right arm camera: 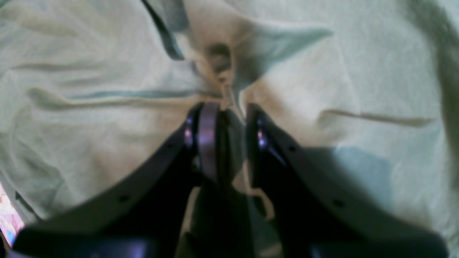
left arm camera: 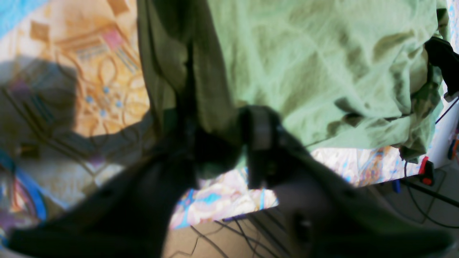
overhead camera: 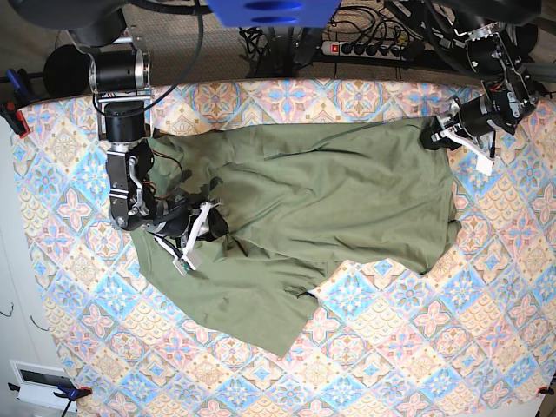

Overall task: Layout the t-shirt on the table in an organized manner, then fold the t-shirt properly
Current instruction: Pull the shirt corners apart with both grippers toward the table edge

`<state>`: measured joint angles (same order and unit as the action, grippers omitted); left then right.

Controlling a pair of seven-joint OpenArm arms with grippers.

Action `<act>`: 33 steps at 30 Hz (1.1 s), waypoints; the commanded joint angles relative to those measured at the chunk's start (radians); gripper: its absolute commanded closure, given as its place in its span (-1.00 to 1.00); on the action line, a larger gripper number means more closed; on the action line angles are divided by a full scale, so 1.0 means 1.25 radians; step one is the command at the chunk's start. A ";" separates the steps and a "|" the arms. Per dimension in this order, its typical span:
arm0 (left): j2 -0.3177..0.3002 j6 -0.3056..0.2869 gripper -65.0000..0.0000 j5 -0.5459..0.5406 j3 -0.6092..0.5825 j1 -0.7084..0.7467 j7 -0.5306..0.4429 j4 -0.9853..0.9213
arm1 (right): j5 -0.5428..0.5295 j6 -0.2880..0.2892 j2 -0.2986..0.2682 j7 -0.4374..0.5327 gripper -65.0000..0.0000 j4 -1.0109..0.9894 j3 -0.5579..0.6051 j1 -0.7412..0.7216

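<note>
- Your olive-green t-shirt (overhead camera: 330, 191) lies spread and wrinkled across the patterned table (overhead camera: 417, 347).
- Your right gripper (right arm camera: 224, 107) pinches a fabric fold mid-shirt.
- Your left gripper (left arm camera: 218, 139) clamps the shirt's far-corner edge.

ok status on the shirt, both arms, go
Right gripper shut on the t-shirt mid-body. Left gripper pinching its far edge. Shirt spread but wrinkled on the table, unfolded. Nothing obstructing.

No text, label, brand or number can be read in any view — the t-shirt (overhead camera: 321, 195) is plain, and the bench (overhead camera: 417, 347) cloth carries only ornament — no letters.
</note>
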<state>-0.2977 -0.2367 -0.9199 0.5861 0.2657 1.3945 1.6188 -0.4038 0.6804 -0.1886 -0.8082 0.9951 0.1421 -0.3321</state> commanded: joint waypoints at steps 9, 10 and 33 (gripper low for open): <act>-0.053 -0.004 1.00 -0.020 0.021 -0.011 -0.011 0.036 | 0.022 -0.002 -0.009 -0.028 0.59 0.004 -0.001 -0.009; -0.053 -0.004 1.00 -0.020 0.042 -0.012 -0.011 0.048 | 0.022 -0.001 -0.012 -0.029 0.59 0.005 -0.001 -0.007; -0.053 -0.005 1.00 -0.020 0.088 -0.055 -0.005 0.072 | -0.135 0.000 -0.063 -0.267 0.02 0.476 -0.404 0.325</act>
<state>-0.3447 -0.2405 -0.9276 0.6891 0.2039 1.3991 1.6924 -0.5507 0.6765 -0.2565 -1.1648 1.5726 -0.3584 0.0902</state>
